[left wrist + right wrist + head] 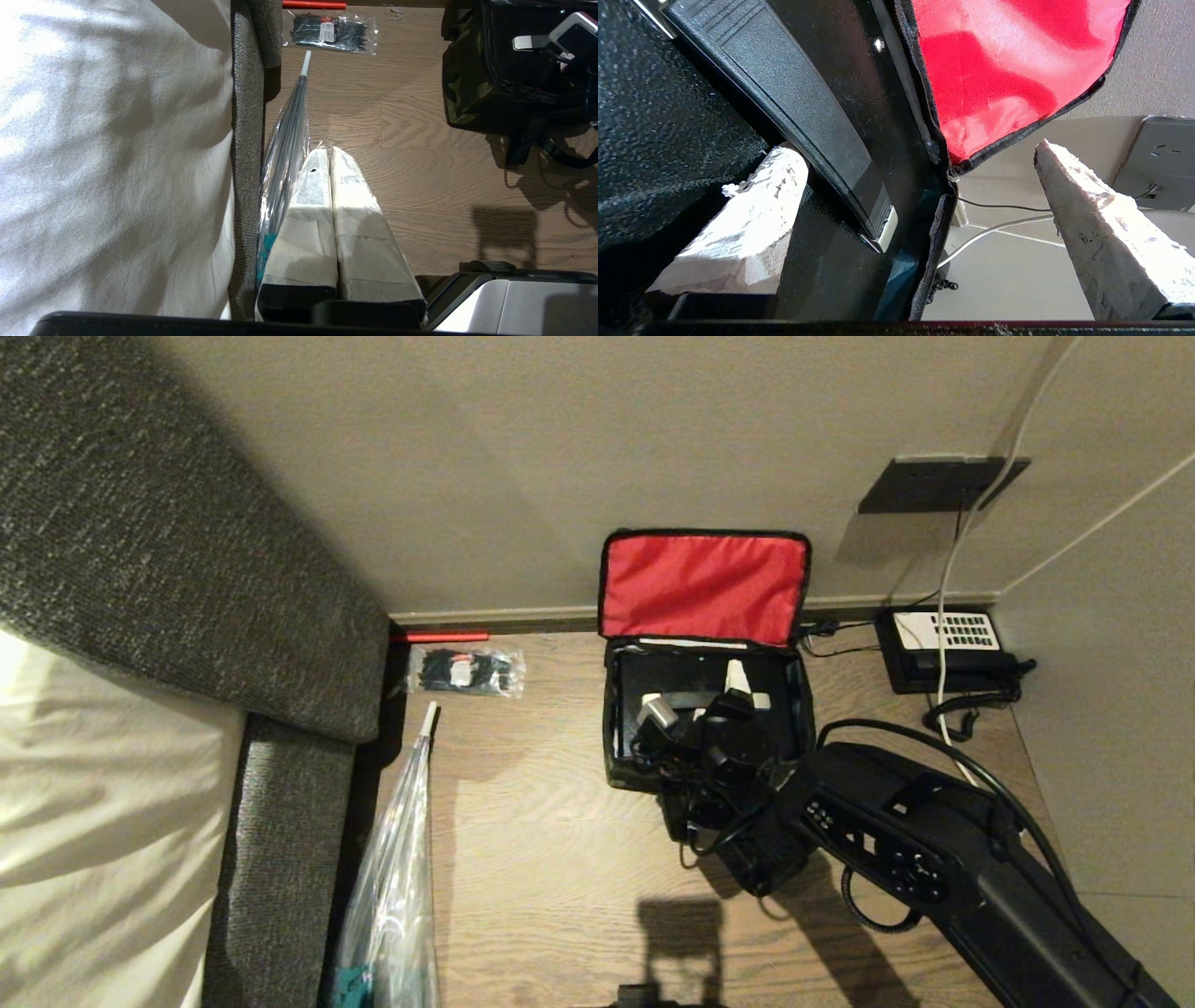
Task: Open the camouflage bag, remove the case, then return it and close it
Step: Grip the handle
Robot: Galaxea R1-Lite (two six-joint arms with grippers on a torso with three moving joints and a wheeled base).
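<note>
A grey upholstered sofa [140, 569] with a white cushion [84, 784] fills the left of the head view. The wooden floor [541, 859] takes the lower centre, bare and open between the sofa and the bag. A clear plastic umbrella [392, 896] lies along the sofa's edge at lower left.

The camouflage bag [621, 756] sits right of centre against the wall, its long axis running left to right. Its red-lined lid [705, 583] stands upright against the wall, the mouth facing up. The black case [803, 116] lies inside the bag.

The right arm [934, 868] reaches in from the lower right. The right gripper [705, 695] hangs over the open bag with its fingers spread wide and holds nothing; in the right wrist view one finger [752, 210] sits against the case and the other stands outside the bag's rim.

A black telephone [943, 649] lies in the right corner, and a packet of black cable ties [467, 672] lies by the sofa.

The left gripper [329, 158] is seen only in the left wrist view, fingers pressed together, empty.
</note>
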